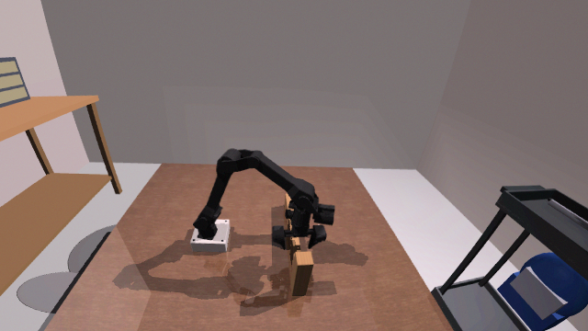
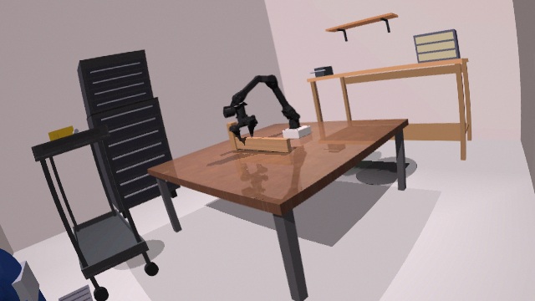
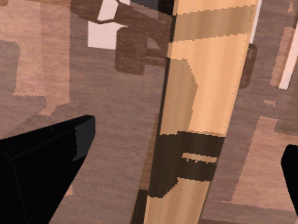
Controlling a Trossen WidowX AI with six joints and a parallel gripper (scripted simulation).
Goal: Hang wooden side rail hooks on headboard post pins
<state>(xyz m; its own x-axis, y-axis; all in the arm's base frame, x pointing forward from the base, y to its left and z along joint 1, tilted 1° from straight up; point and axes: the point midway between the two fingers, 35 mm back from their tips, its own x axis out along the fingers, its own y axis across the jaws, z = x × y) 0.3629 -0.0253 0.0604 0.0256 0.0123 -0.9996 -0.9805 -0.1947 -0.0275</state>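
Rail lies along the surface, meeting the post; my end effector stands apart above, released. Backing away remains (hook seating I cannot tell).

In the exterior view, the long, pale wooden rail lies on edge, its right end down on the desk, its left end up against the headboard post, a short, squared wooden block standing upright. I can't make out hooks or pins.
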